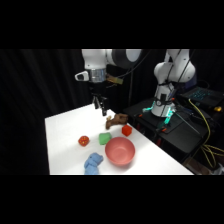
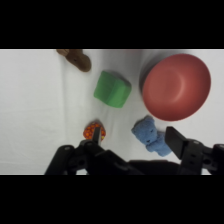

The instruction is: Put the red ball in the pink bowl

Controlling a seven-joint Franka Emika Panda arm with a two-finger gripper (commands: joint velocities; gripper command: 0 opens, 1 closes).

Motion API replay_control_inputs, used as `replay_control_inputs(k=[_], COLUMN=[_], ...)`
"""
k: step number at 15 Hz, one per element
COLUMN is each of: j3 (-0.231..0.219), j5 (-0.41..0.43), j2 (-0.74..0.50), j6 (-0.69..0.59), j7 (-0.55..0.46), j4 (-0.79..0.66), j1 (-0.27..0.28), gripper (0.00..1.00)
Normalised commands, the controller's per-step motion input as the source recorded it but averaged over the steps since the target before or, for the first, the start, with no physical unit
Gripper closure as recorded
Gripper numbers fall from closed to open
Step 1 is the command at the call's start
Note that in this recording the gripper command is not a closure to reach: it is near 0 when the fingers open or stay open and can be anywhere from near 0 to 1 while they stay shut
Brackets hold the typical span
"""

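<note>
The red ball lies on the white table left of the green block. The pink bowl stands upright and empty, front right of that block. My gripper hangs open well above the table's far part, behind the ball and apart from it. In the wrist view the red ball shows just above my left finger, and the pink bowl fills the upper right. The gripper holds nothing there.
A blue soft toy lies at the front, left of the bowl. A brown toy and a red cube-like block sit behind the bowl. The table's right edge runs close to the bowl, with dark equipment beyond.
</note>
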Motion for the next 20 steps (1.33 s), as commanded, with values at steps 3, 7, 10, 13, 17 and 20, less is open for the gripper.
replay_control_inputs(k=[3,7,10,13,17,20], j3=[0.012,-0.014,-0.034,-0.031,-0.020,-0.004], j5=[0.022,0.054,-0.003,0.032,0.041,0.068], j2=[0.05,0.26,0.40,0.38,0.30,0.29], j6=[-0.02,0.03,0.22,0.25,0.20,0.15], j7=[-0.01,-0.06,-0.02,-0.04,-0.01,0.02], j4=[0.09,0.36,0.39,0.33,0.28,0.25], j1=[-0.025,-0.056,-0.061,-0.068,-0.049,-0.029], gripper=[0.00,0.00,0.00,0.00,0.00,0.00])
